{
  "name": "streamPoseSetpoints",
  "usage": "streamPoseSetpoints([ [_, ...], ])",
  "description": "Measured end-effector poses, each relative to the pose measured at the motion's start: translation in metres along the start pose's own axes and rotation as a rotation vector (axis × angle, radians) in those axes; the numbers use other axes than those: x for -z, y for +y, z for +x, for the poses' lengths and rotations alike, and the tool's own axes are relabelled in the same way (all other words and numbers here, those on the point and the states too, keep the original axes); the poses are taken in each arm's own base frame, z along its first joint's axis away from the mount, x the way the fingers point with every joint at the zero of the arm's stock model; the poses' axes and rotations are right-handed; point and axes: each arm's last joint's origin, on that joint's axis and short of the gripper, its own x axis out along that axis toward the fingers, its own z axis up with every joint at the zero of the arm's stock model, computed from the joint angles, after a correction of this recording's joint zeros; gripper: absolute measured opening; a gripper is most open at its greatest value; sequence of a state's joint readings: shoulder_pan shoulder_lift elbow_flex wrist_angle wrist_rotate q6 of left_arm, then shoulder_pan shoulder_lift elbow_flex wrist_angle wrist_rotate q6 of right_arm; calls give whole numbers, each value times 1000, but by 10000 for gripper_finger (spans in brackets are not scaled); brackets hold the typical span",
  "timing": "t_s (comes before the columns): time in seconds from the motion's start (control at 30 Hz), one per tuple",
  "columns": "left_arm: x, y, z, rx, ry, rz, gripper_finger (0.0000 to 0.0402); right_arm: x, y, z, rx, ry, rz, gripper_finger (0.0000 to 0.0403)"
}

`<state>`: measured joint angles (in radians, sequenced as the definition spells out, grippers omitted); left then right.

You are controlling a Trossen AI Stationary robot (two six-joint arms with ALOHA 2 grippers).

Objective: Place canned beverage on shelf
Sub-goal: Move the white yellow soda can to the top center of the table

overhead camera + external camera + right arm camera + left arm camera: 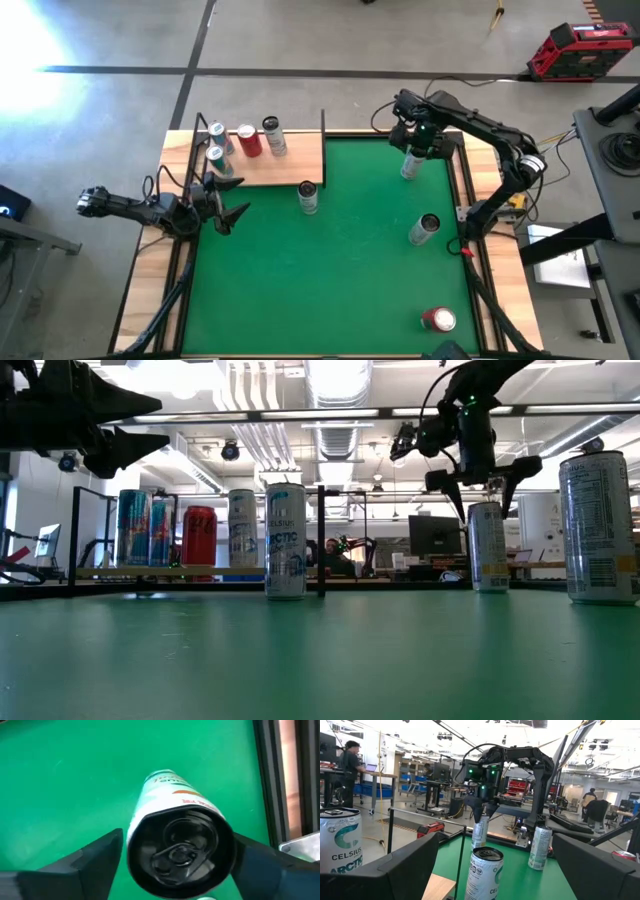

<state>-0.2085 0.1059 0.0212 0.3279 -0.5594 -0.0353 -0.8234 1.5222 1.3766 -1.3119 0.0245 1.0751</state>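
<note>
1. The left hand [228, 203] hangs above the green mat [330, 290] at the left edge of the desk [150, 290], its two dark fingers spread wide apart and holding nothing.
2. Just beyond that hand lies the shelf [290, 165], a light-wood board with thin black rods at its edges, set in the desk's far left corner.
3. Four cans stand on the shelf: two teal ones [216, 145] nearest the left hand, then a red can [249, 141], then a white can [274, 137] farthest from it.
4. A white Celsius can [308, 197] stands upright on the mat, just off the shelf's front right corner and a little ahead of the left hand's fingertips.
5. The right hand [412, 155] is lowered over a slim white can [410, 166] at the far right of the mat; in the right wrist view one finger [95, 855] shows on each side of the can's top, close beside it. Whether they press on the can cannot be told.
6. Nearer the desk's front from the right hand, another can [424, 229] stands upright on the mat.
7. Farther still toward the front edge, a red can [438, 319] stands upright.
</note>
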Motion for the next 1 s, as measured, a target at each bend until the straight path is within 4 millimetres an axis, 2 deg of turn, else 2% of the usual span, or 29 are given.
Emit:
streamPoseSetpoints([
  [0.17,0,0,0,0,0,0,375,0,0,1,-7,-4,-2,247],
  [0.33,0,0,0,0,0,0,375,0,0,1,-9,-1,-28,243],
  [0.43,0,0,0,0,0,0,375,1,1,0,-48,20,-132,243],
  [0.6,0,0,0,0,0,0,375,11,15,-3,-191,49,-417,243],
  [0.87,0,0,0,0,0,0,375,53,34,-4,-220,-22,-1096,243],
  [1.0,0,0,0,0,0,0,375,68,38,-5,-228,-37,-1312,243],
])
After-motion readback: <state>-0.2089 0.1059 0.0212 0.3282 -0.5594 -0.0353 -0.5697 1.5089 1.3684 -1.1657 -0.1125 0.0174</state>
